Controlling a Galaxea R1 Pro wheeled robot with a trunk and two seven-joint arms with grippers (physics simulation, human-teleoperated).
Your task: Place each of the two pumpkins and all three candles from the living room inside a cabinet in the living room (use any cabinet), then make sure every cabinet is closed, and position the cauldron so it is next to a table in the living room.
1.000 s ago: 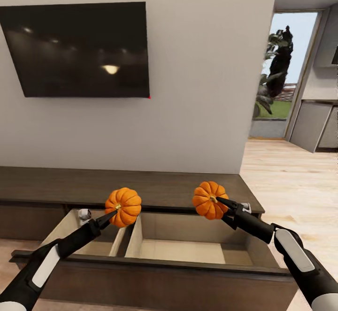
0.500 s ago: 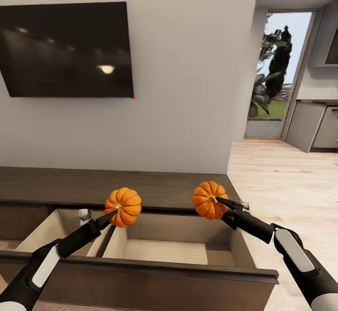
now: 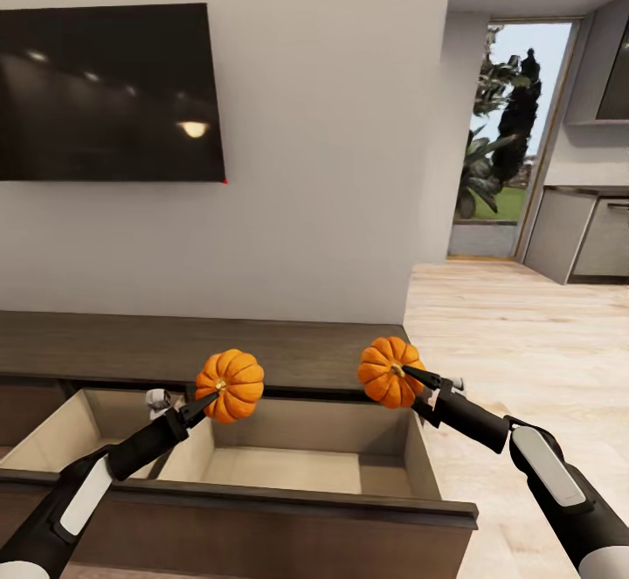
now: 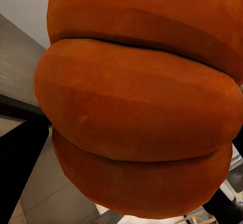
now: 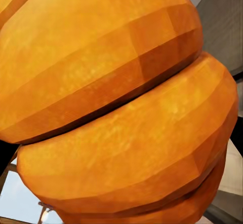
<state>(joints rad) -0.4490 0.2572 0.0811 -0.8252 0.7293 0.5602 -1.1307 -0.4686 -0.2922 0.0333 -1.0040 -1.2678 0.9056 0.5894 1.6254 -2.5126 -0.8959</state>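
Observation:
Two orange ribbed pumpkins hang above the open drawer of the long dark-brown cabinet (image 3: 288, 348). My left gripper (image 3: 215, 388) is shut on the left pumpkin (image 3: 234, 378), whose orange ribs (image 4: 136, 107) crowd the left wrist view. My right gripper (image 3: 400, 373) is shut on the right pumpkin (image 3: 384, 369), seen very close in the right wrist view (image 5: 116, 107). Both pumpkins are held over the pale beige drawer interior (image 3: 288, 465). The candles and the cauldron are out of view.
A black TV (image 3: 105, 90) hangs on the grey wall above the cabinet. The pulled-out drawer front (image 3: 262, 505) stands between me and the cabinet. Light wood floor (image 3: 524, 343) runs right toward a doorway with plants (image 3: 498, 142) and grey kitchen units (image 3: 585, 238).
The whole view has shifted leftward in the picture, so the camera has turned or moved right. Both grippers and their pumpkins keep the same place relative to me.

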